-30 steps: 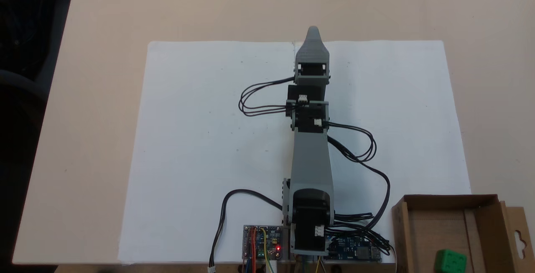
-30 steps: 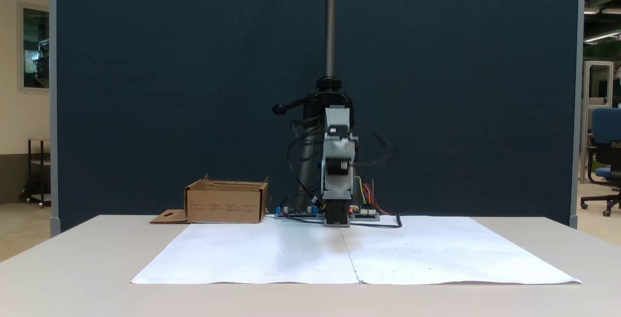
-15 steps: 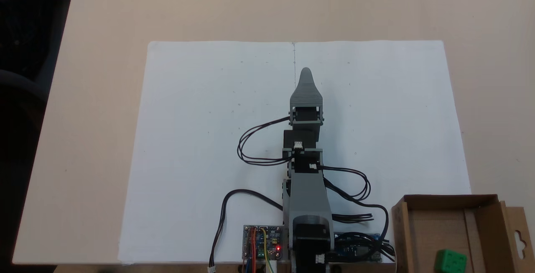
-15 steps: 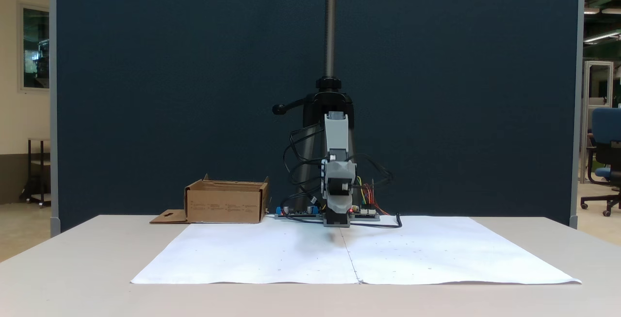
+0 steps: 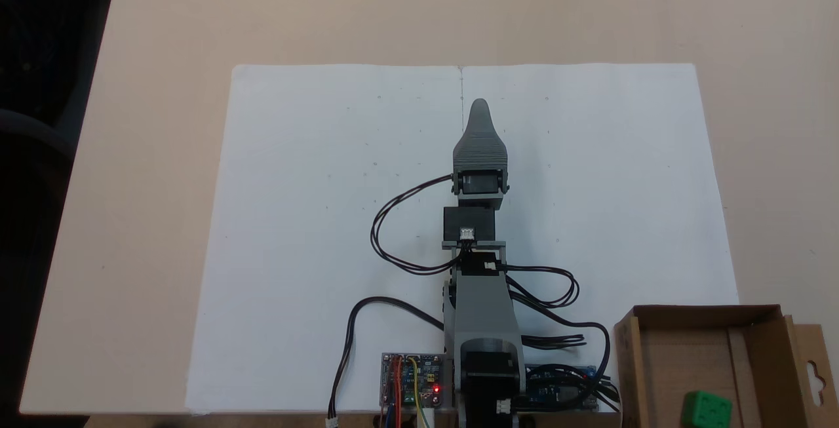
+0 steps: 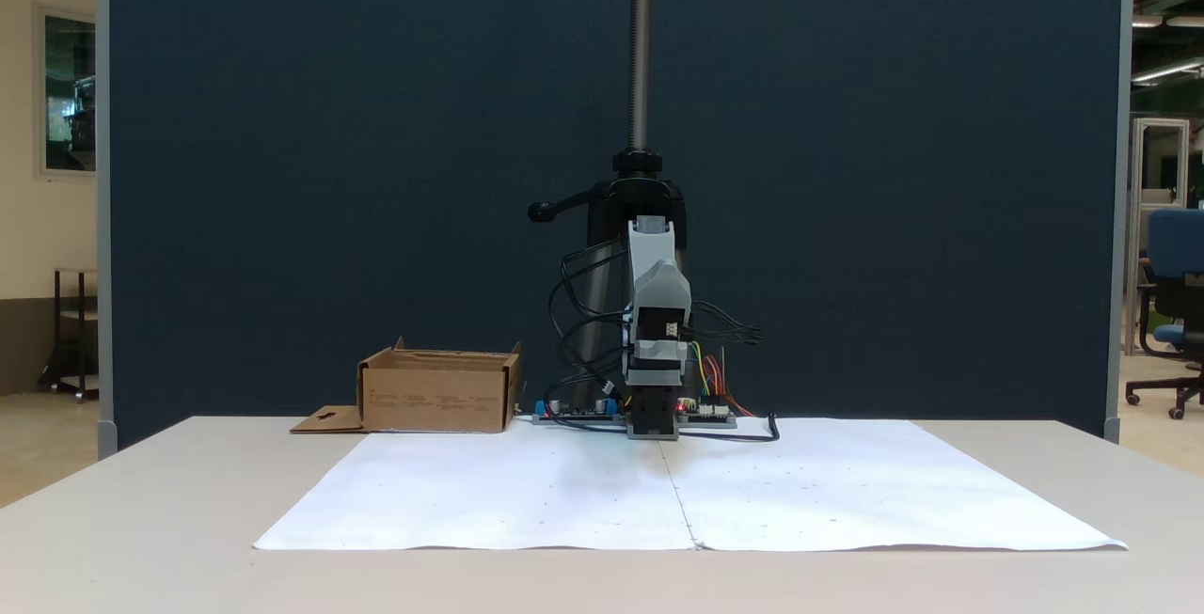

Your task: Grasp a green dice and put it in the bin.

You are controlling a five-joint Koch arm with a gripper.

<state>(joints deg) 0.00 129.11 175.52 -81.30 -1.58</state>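
One cube, top-down fixed view: the green dice (image 5: 705,409) lies inside the bin (image 5: 760,349), near the lower frame edge; judged from this, the placement is already done.
Gripper, top-down fixed view: the gripper (image 5: 480,108) points away from the base over the white paper sheet (image 5: 314,218), well apart from the bin. Only one grey tip shows, so its opening cannot be told; nothing green is seen at it.
Cables, top-down fixed view: black cable loops (image 5: 393,231) hang off both sides of the arm.
Bin, front fixed view: the bin (image 6: 437,393) stands on the worktop (image 6: 141,520), to the left of the arm base; the cube is hidden behind its wall.
Gripper, front fixed view: the gripper (image 6: 658,285) faces the camera end-on; jaw spacing is unreadable.
Risk 1: a sweep toward the bin could strike its low wall, shifting the light cardboard or tipping the cube out.
Risk 2: slack cable loops could snag on the arm's joints during folding.
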